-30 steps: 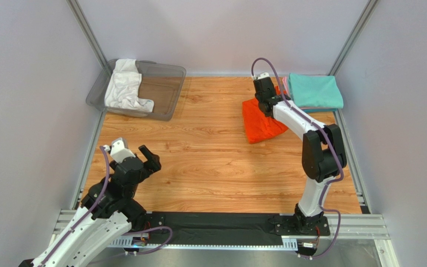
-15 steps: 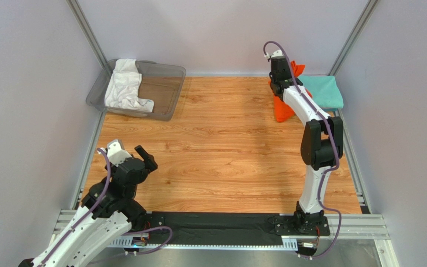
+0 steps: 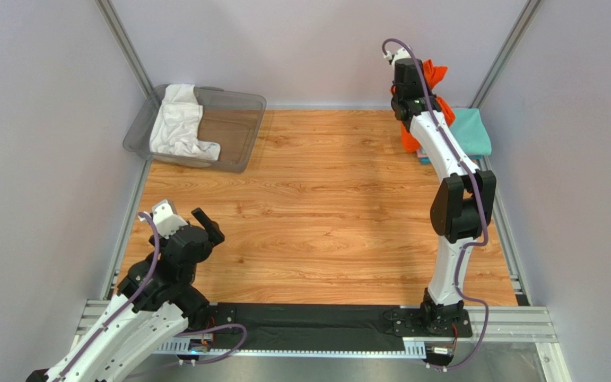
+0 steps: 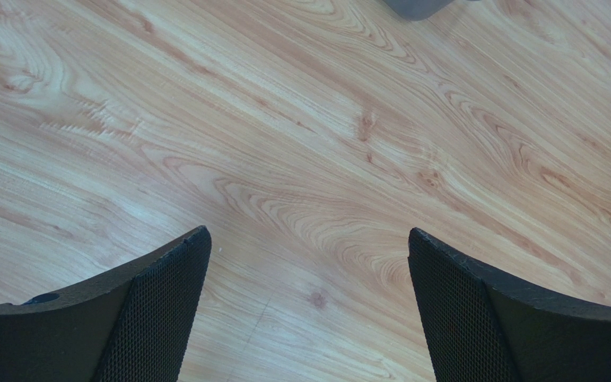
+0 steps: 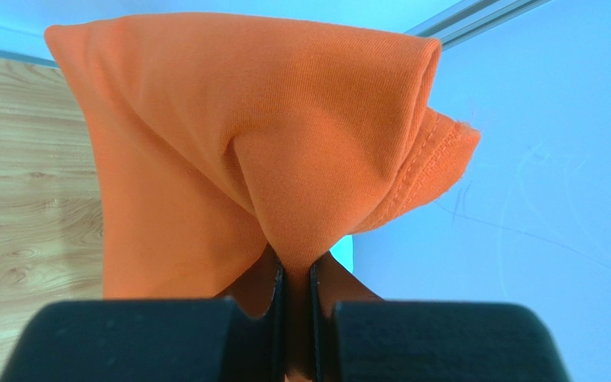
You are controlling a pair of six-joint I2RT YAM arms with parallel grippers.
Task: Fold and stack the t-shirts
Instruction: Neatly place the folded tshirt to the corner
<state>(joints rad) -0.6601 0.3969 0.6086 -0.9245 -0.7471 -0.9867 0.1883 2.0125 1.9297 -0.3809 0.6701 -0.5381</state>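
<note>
My right gripper (image 3: 422, 79) is raised high at the back right, shut on the bright orange t-shirt (image 3: 438, 76), which hangs from it above the table. In the right wrist view the orange t-shirt (image 5: 269, 151) bunches out of the closed jaws of my right gripper (image 5: 293, 278). Partly behind the arm lies the folded teal t-shirt (image 3: 473, 131). A white t-shirt (image 3: 177, 121) lies crumpled in the bin. Near the front left, my left gripper (image 3: 193, 224) stands open over bare wood; in its wrist view the left gripper (image 4: 307, 263) has nothing between its fingers (image 4: 165, 302).
A clear grey plastic bin (image 3: 241, 119) sits at the back left corner. Grey walls close in the wooden table (image 3: 309, 215) on three sides. A black strip and metal rail run along the near edge.
My right gripper has lifted the orange t-shirt off the table and carried it up and to the back right, over the teal shirt. The left arm has barely moved.
</note>
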